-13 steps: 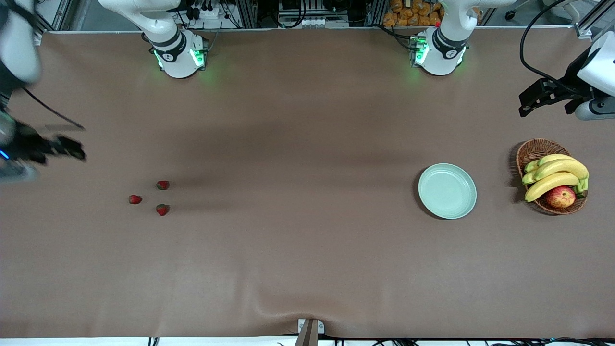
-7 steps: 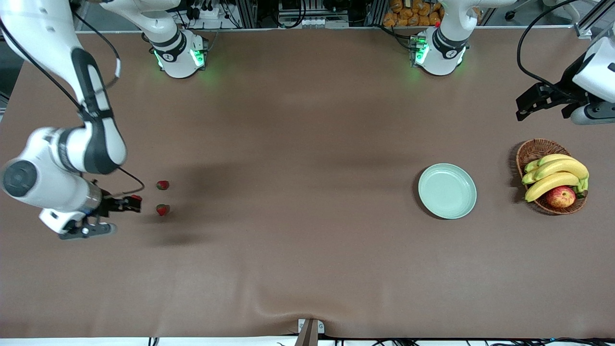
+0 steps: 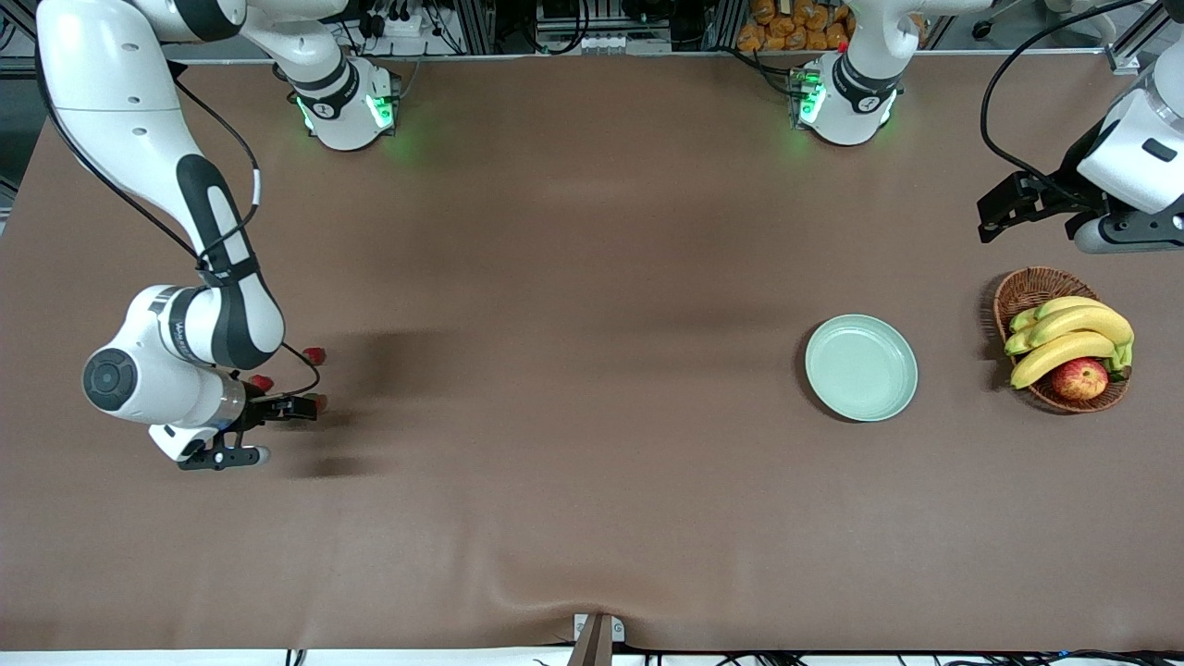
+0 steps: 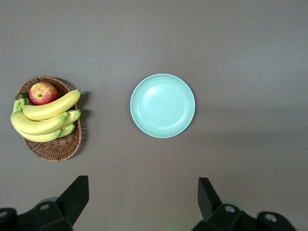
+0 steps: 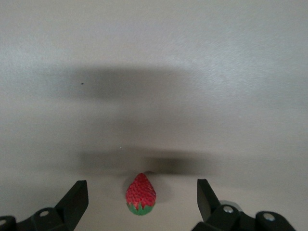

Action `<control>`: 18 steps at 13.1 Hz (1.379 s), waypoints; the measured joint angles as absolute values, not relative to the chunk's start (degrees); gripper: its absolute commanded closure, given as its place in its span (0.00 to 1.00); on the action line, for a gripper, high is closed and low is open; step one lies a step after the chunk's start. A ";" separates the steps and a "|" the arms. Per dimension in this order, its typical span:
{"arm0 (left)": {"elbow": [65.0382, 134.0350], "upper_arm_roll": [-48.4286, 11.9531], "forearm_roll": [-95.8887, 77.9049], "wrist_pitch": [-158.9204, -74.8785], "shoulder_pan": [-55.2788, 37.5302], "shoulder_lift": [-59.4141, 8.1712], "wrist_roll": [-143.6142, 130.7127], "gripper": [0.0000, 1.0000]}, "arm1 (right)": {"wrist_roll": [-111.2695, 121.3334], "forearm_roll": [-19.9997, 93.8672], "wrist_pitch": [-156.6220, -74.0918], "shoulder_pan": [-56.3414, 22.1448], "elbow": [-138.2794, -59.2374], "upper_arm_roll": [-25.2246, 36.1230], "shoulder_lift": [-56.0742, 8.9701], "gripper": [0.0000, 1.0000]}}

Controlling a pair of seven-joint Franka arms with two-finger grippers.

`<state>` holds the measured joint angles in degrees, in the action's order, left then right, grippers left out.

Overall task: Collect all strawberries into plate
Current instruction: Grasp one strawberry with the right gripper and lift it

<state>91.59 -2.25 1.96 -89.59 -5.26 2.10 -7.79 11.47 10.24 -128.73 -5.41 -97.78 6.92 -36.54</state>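
Right gripper [image 3: 301,408] low over the strawberry cluster at the right arm's end of the table, fingers spread wide, nothing between them. In the right wrist view, one strawberry [image 5: 140,194] lying centred between the two open fingers [image 5: 74,202], green cap toward the wrist, pointed tip away, so long axis running straight along the reach (a fair line-up for a close across its width). In the front view only a sliver of that berry [image 3: 319,400] peeking past the fingertips. Two more close to the hand: second strawberry [image 3: 262,382] just beside the wrist, partly under the cable, and third strawberry [image 3: 315,353] a little away toward the bases. Neither between the jaws, though the second sits near enough to be nudged on the way down.

Plate [image 3: 861,367] well apart from this hand, toward the left arm's end, bare, no berry in it yet. Wicker basket [image 3: 1027,289] with bananas [image 3: 1073,334] and an apple [image 3: 1079,378] next to it, out of the carry path.

Left gripper [image 3: 994,207] waiting high over the table near the basket, fingers open and empty, looking down on the plate [image 4: 162,105]. Right arm plainly the nearer to the fruit.
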 measured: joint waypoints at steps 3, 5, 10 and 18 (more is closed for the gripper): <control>91.59 -2.41 1.48 -90.42 -5.35 1.78 -7.79 0.00 | 11.37 10.42 -128.70 -6.33 -97.84 6.91 -37.93 0.06; 91.59 -2.48 1.46 -90.57 -5.43 1.38 -7.79 0.00 | 11.35 10.50 -128.61 -6.36 -98.39 6.95 -38.52 0.11; 91.59 -2.55 1.46 -90.96 -5.49 0.74 -7.79 0.00 | 11.33 10.59 -128.14 -6.36 -99.02 7.14 -38.87 0.58; 91.55 -2.94 1.46 -90.96 -5.42 0.74 -7.79 0.00 | 11.41 10.64 -128.76 -6.72 -98.14 6.85 -38.85 1.00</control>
<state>91.55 -2.94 1.46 -90.96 -5.42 0.74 -7.79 11.41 10.64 -128.76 -6.72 -98.14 6.85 -38.85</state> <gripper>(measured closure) 0.000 0.678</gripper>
